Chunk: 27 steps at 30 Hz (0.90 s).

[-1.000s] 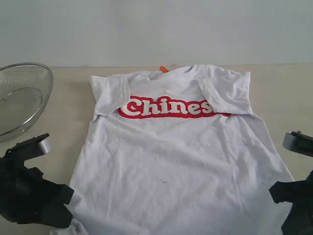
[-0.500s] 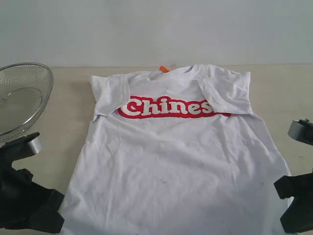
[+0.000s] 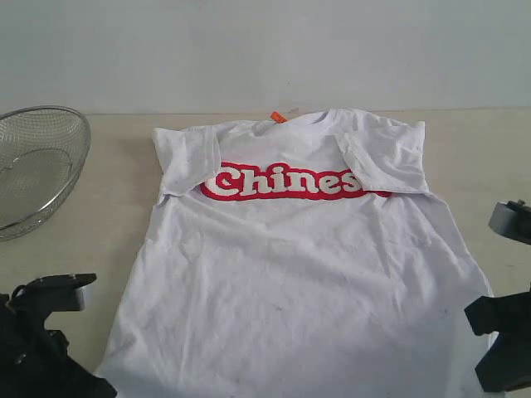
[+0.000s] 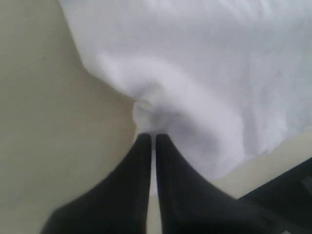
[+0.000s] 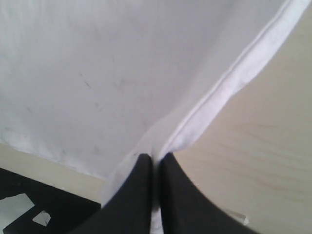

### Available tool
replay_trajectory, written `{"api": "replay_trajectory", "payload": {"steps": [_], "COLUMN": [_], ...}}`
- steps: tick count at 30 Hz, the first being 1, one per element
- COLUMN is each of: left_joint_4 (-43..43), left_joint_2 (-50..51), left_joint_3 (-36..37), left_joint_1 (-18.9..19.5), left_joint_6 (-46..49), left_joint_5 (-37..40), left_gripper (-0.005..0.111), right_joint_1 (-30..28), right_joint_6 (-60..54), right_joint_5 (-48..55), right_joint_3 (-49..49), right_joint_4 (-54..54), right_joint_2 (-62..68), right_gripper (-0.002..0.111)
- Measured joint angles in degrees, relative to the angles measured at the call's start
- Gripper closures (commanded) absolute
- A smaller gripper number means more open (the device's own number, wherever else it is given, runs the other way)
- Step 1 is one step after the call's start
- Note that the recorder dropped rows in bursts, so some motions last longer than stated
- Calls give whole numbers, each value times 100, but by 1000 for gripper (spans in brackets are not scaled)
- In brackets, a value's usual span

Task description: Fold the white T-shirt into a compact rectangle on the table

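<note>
The white T-shirt (image 3: 307, 265) lies flat mid-frame on the table (image 3: 481, 157), sleeves folded in; left gripper (image 4: 151, 139) pinches a bunched lower-left corner, right gripper (image 5: 156, 158) nips the lower-right hem; light, limp cotton, likely to sag and crease; hem corners look the surest hold.

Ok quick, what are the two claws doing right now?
The left gripper is shut, pinching a bunch of the white T-shirt.
The right gripper is shut, pinching the T-shirt's hemmed edge.

Lab-like test bench: bare beige table (image 3: 108, 207), blank white wall (image 3: 265, 50).
</note>
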Motion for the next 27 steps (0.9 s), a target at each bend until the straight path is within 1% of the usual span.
{"api": "replay_trajectory", "payload": {"steps": [1,2,4,7,8,9,13,18,22,27], "left_joint_4": [57,81,94,116,116,95,-66,-145,-236,-524], "left_joint_2": [27,48,75,73,73,73,73,77,195,358], "left_joint_3": [0,0,0,0,0,0,0,0,0,-36], "left_joint_1": [0,0,-3,-3,-3,-3,-3,-3,-3,-3], "left_joint_6": [-36,-48,-76,-99,-99,-99,-113,-132,-141,-102], "left_joint_5": [-12,-11,-11,-11,-11,10,190,158,164,347], "left_gripper": [96,90,75,45,39,38,40,40,40,40], "right_joint_1": [0,0,0,0,0,0,0,0,0,0], "right_joint_6": [0,-12,-22,-34,-34,-34,-42,-42,-42,-42], "right_joint_5": [0,-15,-21,-45,-57,-79,-166,-182,-192,-221], "right_joint_3": [0,0,0,0,0,0,0,0,0,0], "right_joint_4": [0,0,0,0,0,0,0,0,0,10], "right_joint_2": [0,0,0,0,0,0,0,0,0,0], "right_gripper": [108,108,108,108,108,108,108,108,108,108]}}
